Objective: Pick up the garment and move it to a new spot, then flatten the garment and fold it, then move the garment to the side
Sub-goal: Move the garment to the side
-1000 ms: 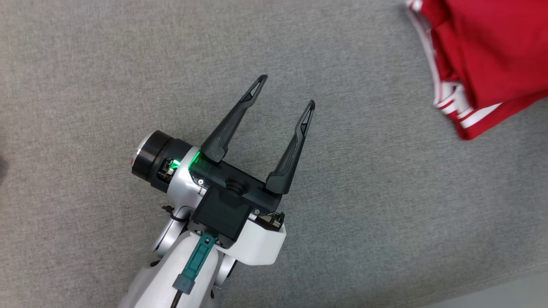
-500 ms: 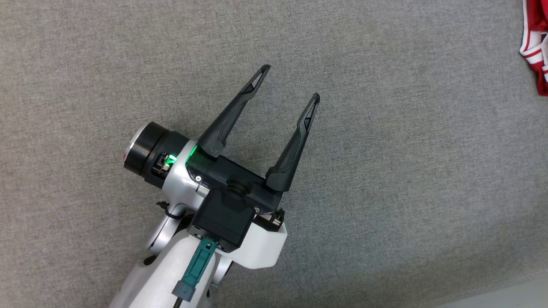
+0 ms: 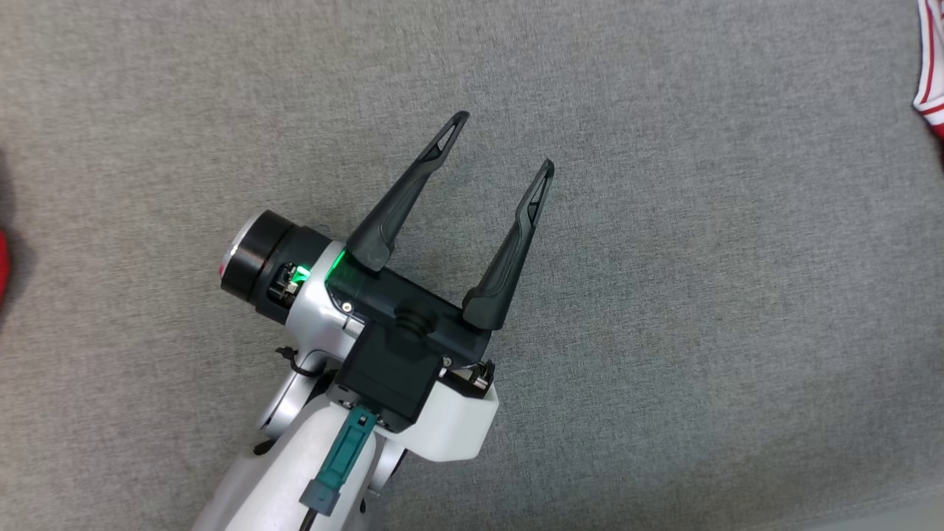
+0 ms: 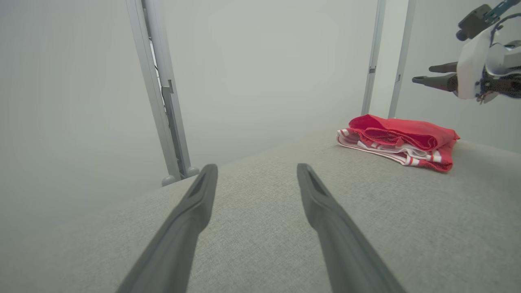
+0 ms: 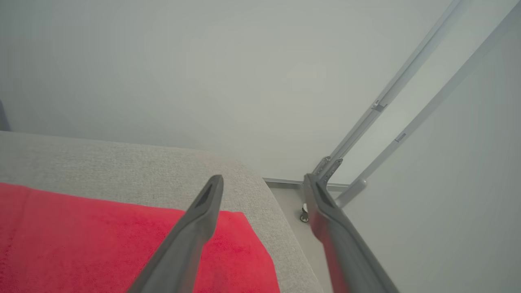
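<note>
A left gripper [image 3: 504, 141] is shown over a grey fabric surface [image 3: 700, 332], its two dark fingers spread wide with nothing between them. The red garment with white stripes [image 3: 934, 74] is glimpsed at the 2 o'clock edge of the head view, lying well apart from it. The right gripper [image 5: 263, 179] is held above the garment, jaws spread, apparently not touching the cloth.
</note>
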